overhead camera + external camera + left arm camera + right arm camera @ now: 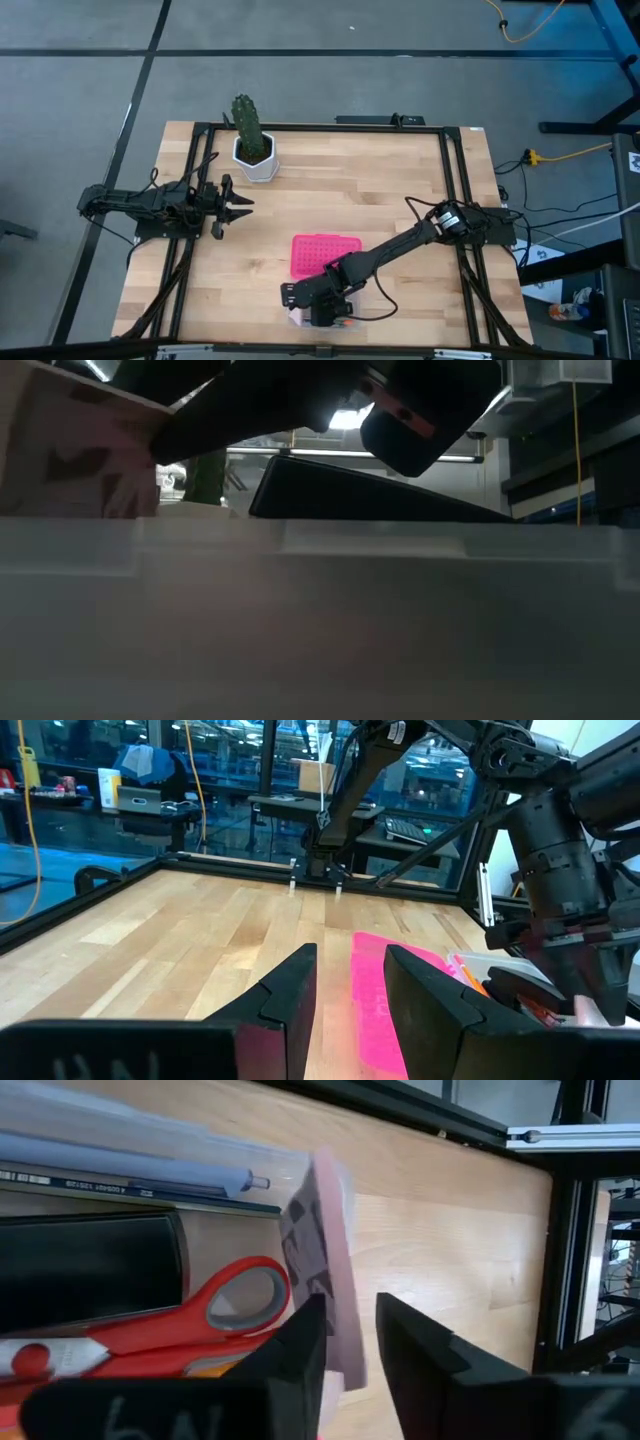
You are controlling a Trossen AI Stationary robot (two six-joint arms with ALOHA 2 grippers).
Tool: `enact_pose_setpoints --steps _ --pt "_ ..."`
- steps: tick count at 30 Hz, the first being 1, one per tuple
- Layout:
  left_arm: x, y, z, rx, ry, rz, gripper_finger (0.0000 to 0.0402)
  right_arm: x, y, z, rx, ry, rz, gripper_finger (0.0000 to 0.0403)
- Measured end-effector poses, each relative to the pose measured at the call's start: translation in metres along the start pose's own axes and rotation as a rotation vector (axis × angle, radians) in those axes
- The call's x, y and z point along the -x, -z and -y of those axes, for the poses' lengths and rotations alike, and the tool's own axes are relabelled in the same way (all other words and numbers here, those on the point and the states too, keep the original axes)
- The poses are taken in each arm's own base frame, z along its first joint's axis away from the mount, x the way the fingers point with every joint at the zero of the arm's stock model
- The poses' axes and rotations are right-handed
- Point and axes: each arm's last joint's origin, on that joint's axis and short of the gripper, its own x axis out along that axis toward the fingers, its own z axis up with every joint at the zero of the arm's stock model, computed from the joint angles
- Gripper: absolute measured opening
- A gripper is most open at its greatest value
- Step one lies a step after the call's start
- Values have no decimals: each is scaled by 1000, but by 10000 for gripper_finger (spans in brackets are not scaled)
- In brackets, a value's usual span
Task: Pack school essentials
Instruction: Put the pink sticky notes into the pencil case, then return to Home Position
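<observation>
The right gripper (350, 1342) hangs over the clear box (345, 318) at the table's front edge, fingers slightly parted astride the pale pink notepad (325, 1250); only its wrist view shows red-handled scissors (190, 1315) inside; the left gripper (238, 205), empty, part-open, waits near the cactus (247, 125).

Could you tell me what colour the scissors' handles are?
Red; the scissors show best in the right wrist view.

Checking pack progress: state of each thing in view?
pink lid: off the box, flat on the table
clear box: open, stationery inside
scissors: lying in the box
pink notepad: on edge at the box wall
right gripper: open, over the box
left gripper: open, idle
cactus: upright
</observation>
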Motion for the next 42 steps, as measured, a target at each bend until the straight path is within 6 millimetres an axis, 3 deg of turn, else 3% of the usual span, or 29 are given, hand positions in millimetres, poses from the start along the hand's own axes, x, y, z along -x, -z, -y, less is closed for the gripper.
enact_pose_setpoints --steps 6,21,27,30,34,39,42 --pt "0 0 0 0 0 0 114 0 1 -2 -6 -17 -13 118" --pt "0 0 0 0 0 0 114 4 8 -23 -13 -141 -352 139" --pt "0 0 0 0 0 0 114 23 -4 -31 -71 -178 -453 139" --pt "0 0 0 0 0 0 114 45 -8 -27 -217 -136 -477 139" --pt "0 0 0 0 0 0 114 80 -10 -22 -565 -95 -477 139" --pt "0 0 0 0 0 0 114 120 -12 -24 -1112 -202 -412 139" --pt "0 0 0 0 0 0 114 141 -15 -27 -1317 -250 -421 139"
